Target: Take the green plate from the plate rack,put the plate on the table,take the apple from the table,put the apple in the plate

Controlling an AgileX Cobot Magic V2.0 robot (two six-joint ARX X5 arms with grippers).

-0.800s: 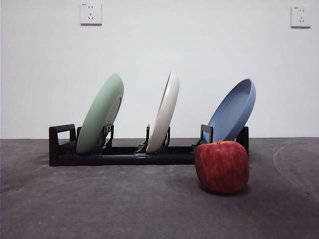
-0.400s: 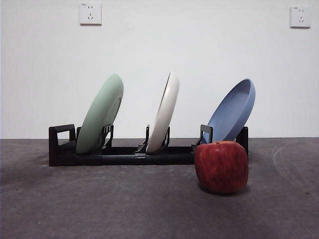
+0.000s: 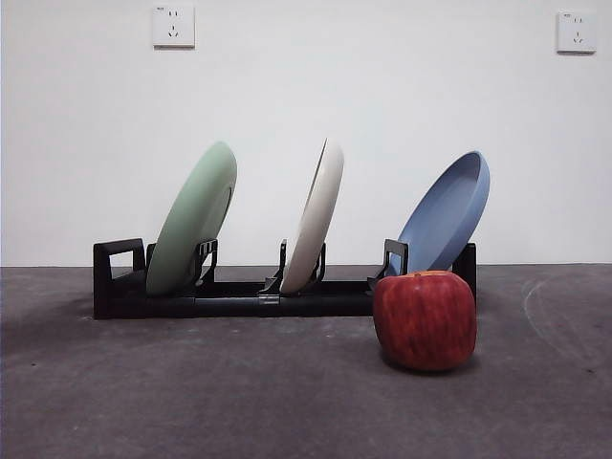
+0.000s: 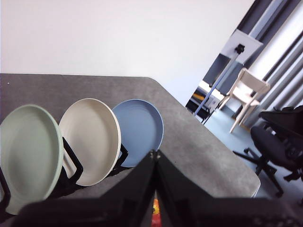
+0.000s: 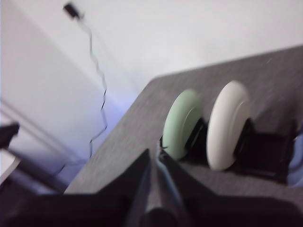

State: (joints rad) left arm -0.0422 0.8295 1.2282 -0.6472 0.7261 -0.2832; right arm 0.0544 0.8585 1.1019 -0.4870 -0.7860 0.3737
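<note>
The green plate [image 3: 191,220] stands tilted in the left slot of the black plate rack [image 3: 239,304]. The red apple [image 3: 425,319] sits on the dark grey table [image 3: 191,392] in front of the rack's right end. No gripper shows in the front view. In the left wrist view, my left gripper [image 4: 154,155] is shut and empty, high above the table and apart from the green plate [image 4: 29,151]. In the blurred right wrist view, my right gripper [image 5: 155,153] is shut and empty, high up and away from the green plate [image 5: 182,124].
A cream-white plate [image 3: 316,218] stands in the rack's middle slot and a blue plate [image 3: 445,212] in its right slot, just behind the apple. A white wall with two sockets rises behind the table. The table edge and chairs [image 4: 248,92] show in the left wrist view.
</note>
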